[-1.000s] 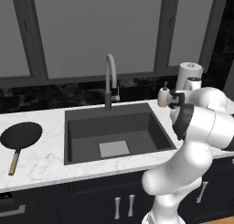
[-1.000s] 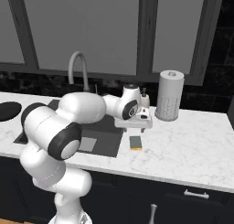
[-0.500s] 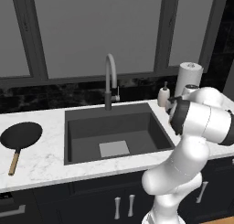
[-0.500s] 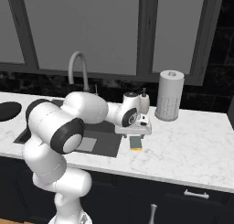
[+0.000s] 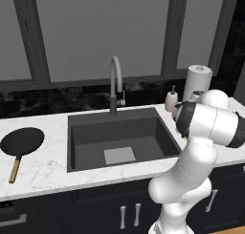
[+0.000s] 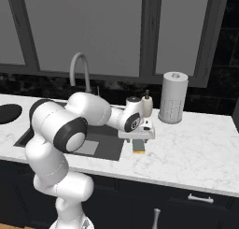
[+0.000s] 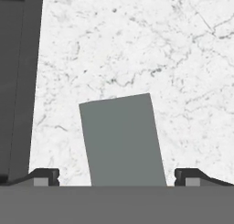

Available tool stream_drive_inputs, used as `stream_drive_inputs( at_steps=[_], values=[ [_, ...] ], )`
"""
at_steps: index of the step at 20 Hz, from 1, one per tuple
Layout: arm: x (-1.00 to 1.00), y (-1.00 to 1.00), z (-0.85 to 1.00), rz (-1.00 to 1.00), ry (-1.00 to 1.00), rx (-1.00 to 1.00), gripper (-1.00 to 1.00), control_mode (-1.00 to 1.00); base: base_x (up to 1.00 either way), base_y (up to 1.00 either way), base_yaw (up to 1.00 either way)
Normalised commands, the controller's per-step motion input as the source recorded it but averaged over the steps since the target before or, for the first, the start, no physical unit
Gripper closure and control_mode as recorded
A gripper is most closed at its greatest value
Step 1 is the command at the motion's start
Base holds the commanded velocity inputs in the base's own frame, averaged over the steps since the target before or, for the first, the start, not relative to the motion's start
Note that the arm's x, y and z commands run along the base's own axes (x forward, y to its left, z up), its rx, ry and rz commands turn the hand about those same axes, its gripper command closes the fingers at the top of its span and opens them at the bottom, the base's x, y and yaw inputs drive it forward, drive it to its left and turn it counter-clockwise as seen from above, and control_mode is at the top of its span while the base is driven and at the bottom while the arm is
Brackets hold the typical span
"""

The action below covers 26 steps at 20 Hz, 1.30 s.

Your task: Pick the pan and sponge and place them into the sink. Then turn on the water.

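1. Count: 1 round black frying pan w/ light wooden stick handle (image 5: 20,146); 1 small flat rectangular sponge, yellow body w/ grey top face (image 6: 138,146); 1 large dark grey rectangular sink basin (image 5: 143,132); 1 pale grey square drain plate (image 5: 119,155); 1 tall grey arched gooseneck faucet (image 5: 115,85).
2. Also on counter: 1 white paper-towel roll on upright stand (image 6: 172,97); 1 small pale soap dispenser w/ dark pump (image 6: 147,105), both at back, right of sink.
3. Pan loc: flat on white marbled countertop (image 6: 196,148), left of sink, handle pointing toward front edge. Apart from basin rim.
4. Sponge loc: on countertop just right of sink's right rim, near front edge. Grey face up in hand view (image 7: 122,141), slightly skewed to the finger line.
5. Two-finger gripper (image 6: 138,140): directly above sponge, pointing down. Jaws spread wide; in hand view the two dark fingertips (image 7: 45,176) stand either side of sponge w/ bare marble between each tip and sponge edges. Not gripping, no contact seen.
6. Sink: nothing in it but drain plate. No water at faucet.
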Motion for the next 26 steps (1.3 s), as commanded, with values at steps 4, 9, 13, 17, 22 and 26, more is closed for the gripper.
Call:
stream_drive_inputs(
  at_steps=[4, 9, 13, 17, 22, 26],
  values=[
    [0.16, -0.10, 0.00, 0.00, 0.00, 0.00, -1.00, -1.00, 0.00, 0.00, 0.00],
    [0.04, -0.06, 0.00, 0.00, 0.00, 0.00, -1.00, -1.00, 0.00, 0.00, 0.00],
    [0.00, 0.00, -0.02, 0.01, 0.00, 0.00, -1.00, -1.00, 0.00, 0.00, 0.00],
    [0.00, 0.00, -0.12, 0.01, 0.00, 0.00, -1.00, -1.00, 0.00, 0.00, 0.00],
    [0.00, 0.00, -0.22, 0.02, 0.00, 0.00, -1.00, -1.00, 0.00, 0.00, 0.00],
    [0.00, 0.00, -0.24, 0.02, 0.00, 0.00, -1.00, -1.00, 0.00, 0.00, 0.00]
  ],
)
